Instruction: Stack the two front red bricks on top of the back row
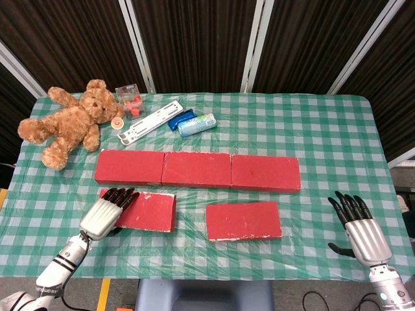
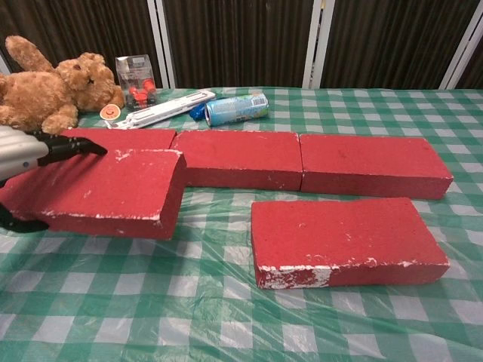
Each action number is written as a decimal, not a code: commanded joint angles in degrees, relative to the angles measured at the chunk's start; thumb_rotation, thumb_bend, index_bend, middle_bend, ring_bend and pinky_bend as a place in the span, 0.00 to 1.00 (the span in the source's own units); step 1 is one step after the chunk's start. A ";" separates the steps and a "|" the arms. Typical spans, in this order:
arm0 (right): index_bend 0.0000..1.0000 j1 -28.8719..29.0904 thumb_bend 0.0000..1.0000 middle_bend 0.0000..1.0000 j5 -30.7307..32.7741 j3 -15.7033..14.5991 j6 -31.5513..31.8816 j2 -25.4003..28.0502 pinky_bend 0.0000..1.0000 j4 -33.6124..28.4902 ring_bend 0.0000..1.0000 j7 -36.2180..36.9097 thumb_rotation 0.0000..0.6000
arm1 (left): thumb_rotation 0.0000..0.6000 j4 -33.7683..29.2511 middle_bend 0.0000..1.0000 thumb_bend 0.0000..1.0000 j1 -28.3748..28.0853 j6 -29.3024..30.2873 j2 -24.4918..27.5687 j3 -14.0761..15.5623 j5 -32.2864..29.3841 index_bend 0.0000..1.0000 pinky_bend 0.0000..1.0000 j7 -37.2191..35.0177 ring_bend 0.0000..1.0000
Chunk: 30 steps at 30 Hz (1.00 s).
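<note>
Three red bricks form the back row (image 1: 198, 170) (image 2: 302, 158) across the table. My left hand (image 1: 104, 216) (image 2: 26, 151) grips the left end of the front left red brick (image 1: 148, 211) (image 2: 106, 188), which hangs lifted above the cloth and, in the chest view, covers part of the back row's left brick (image 2: 113, 137). The front right red brick (image 1: 244, 221) (image 2: 343, 237) lies flat on the checked cloth. My right hand (image 1: 360, 230) rests open near the table's front right corner, fingers spread, holding nothing.
A teddy bear (image 1: 68, 123) (image 2: 49, 90) lies at the back left. Behind the row sit a small clear box with orange parts (image 1: 130, 100), a white strip (image 1: 149, 121) and a blue-green can (image 1: 196, 124). Green checked tablecloth (image 1: 324, 129) covers the table.
</note>
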 commanded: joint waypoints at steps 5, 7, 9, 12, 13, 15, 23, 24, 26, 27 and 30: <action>0.00 0.21 0.09 0.00 1.47 0.64 -0.60 -0.40 0.00 0.06 0.00 -0.89 1.00 | 1.00 -1.02 0.93 0.40 -5.18 -4.43 1.02 -7.21 -7.63 0.49 0.84 4.61 0.67; 0.00 0.24 0.09 0.00 1.92 0.85 -0.67 -0.52 0.00 0.09 0.00 -1.16 1.00 | 1.00 -0.49 0.93 0.40 -6.42 -5.88 1.06 -8.39 -9.38 0.49 0.84 4.80 0.67; 0.00 0.27 0.09 0.00 2.41 1.08 -0.76 -0.64 0.00 0.13 0.00 -1.50 1.00 | 1.00 0.58 0.93 0.40 -7.91 -7.84 0.75 -9.55 -11.44 0.49 0.84 4.69 0.67; 0.00 0.40 0.09 0.00 3.18 1.41 -1.08 -0.86 0.00 0.21 0.00 -1.93 1.00 | 1.00 3.12 0.93 0.40 -10.11 -10.64 -0.47 -10.83 -14.20 0.49 0.84 4.45 0.67; 0.00 0.43 0.09 0.00 3.37 1.50 -1.14 -0.92 0.00 0.23 0.00 -2.04 1.00 | 1.00 4.12 0.93 0.40 -10.78 -11.51 -0.99 -11.13 -15.07 0.49 0.84 4.37 0.67; 0.00 0.48 0.09 0.00 3.74 1.68 -1.23 -1.04 0.00 0.26 0.00 -2.32 1.00 | 1.00 6.51 0.93 0.40 -12.41 -13.42 -2.31 -11.93 -17.10 0.49 0.84 4.26 0.67; 0.00 0.82 0.09 0.00 5.36 2.26 -2.05 -1.46 0.00 0.56 0.00 -3.17 1.00 | 1.00 14.54 0.93 0.40 -17.13 -18.36 -6.78 -13.73 -22.20 0.49 0.84 2.52 0.67; 0.00 0.85 0.09 0.00 5.64 2.35 -2.17 -1.48 0.00 0.61 0.00 -3.22 1.00 | 1.00 15.30 0.93 0.40 -17.64 -18.80 -7.22 -13.77 -22.46 0.49 0.84 2.27 0.67; 0.00 0.89 0.09 0.00 6.01 2.47 -2.30 -1.49 0.00 0.66 0.00 -3.31 1.00 | 1.00 16.46 0.93 0.40 -18.33 -19.36 -7.85 -13.78 -22.87 0.49 0.84 1.96 0.67; 0.00 0.91 0.09 0.00 6.18 2.52 -2.36 -1.51 0.00 0.69 0.00 -3.35 1.00 | 1.00 17.18 0.93 0.40 -18.80 -19.83 -8.30 -13.81 -23.15 0.49 0.84 1.64 0.67; 0.00 0.95 0.09 0.00 6.39 2.54 -2.46 -1.46 0.00 0.70 0.00 -3.42 1.00 | 1.00 19.11 0.93 0.40 -19.98 -20.55 -9.66 -13.69 -23.29 0.49 0.84 1.24 0.67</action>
